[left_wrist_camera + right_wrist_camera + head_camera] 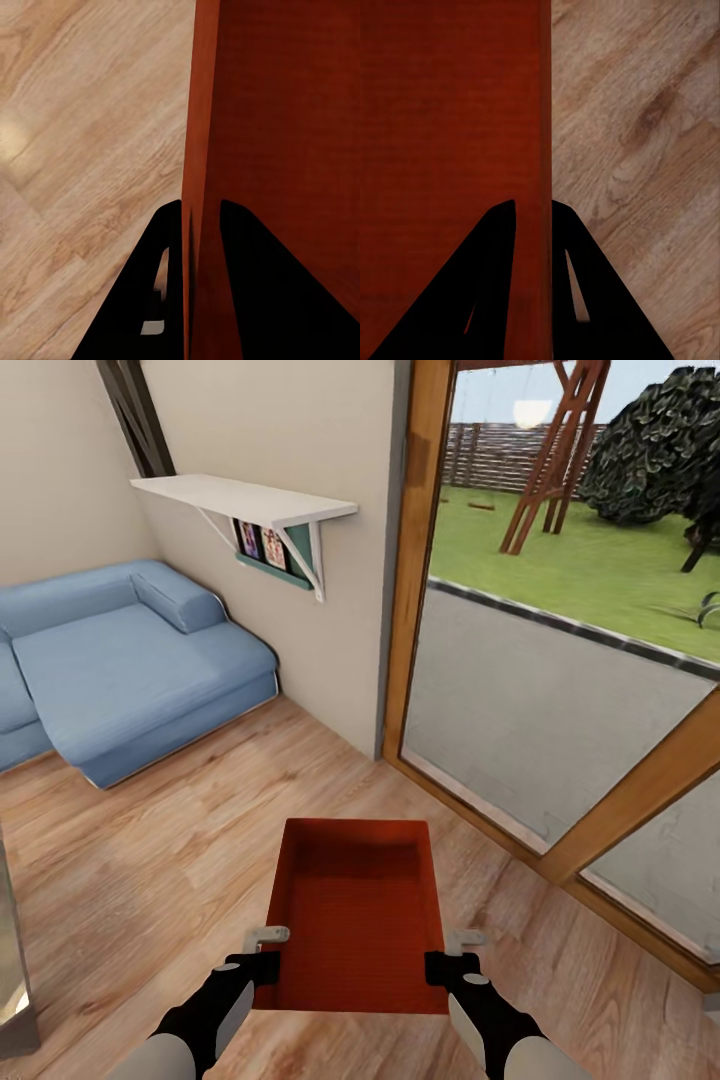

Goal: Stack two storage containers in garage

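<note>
The orange-red storage container [358, 910] hangs between the two hands above the wood plank floor [180, 840] of the living room. The left hand [262, 952] is clamped on its left wall, one finger either side; the right hand [452, 954] pinches the right wall likewise. Ahead of the hands stand a blue sofa [120, 660] and a glass door [560, 690].

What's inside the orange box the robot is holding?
Nothing shows inside the storage container: just its ribbed red bottom. The left gripper and right gripper pinch its side walls. The wood floor directly under it is hidden.
</note>
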